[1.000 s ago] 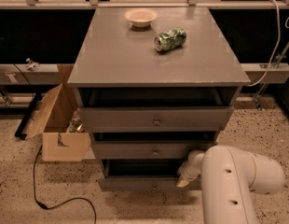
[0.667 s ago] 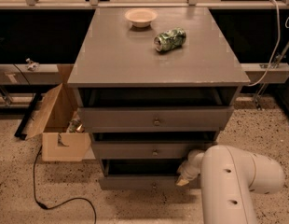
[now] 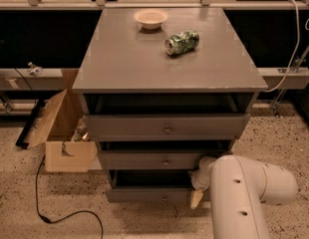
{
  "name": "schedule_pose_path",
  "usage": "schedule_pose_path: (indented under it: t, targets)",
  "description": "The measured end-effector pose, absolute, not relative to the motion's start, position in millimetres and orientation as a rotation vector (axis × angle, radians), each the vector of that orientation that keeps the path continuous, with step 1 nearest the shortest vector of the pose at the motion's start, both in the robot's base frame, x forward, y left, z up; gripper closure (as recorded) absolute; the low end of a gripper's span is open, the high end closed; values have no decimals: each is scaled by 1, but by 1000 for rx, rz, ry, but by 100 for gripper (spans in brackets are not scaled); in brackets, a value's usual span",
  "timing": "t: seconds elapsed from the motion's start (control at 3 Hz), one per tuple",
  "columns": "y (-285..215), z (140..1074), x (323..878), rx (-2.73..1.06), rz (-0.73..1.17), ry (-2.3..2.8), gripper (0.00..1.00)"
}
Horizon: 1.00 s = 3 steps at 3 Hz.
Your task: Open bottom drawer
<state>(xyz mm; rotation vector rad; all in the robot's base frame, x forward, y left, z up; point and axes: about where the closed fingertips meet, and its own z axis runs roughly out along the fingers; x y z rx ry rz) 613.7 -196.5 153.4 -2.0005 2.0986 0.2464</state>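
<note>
The bottom drawer is the narrowest grey front, lowest of three, with a small round knob at its centre. It stands pulled out a little, with a dark gap above it. My gripper is at the drawer's right end, to the right of the knob, one pale fingertip pointing down against the front. My white arm fills the lower right and hides the drawer's right end.
The middle drawer and top drawer sit above. On the cabinet top are a bowl and a lying can. An open cardboard box and a black cable lie on the floor to the left.
</note>
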Motion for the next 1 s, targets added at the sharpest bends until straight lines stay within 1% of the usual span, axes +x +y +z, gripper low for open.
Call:
schedule_pose_path:
  t: [0.33, 0.67, 1.0]
  targets:
    - [-206, 156, 587, -2073, 269, 2134, 2]
    - [-210, 165, 551, -2087, 265, 2163, 25]
    - [-211, 161, 505, -2072, 308, 2207, 48]
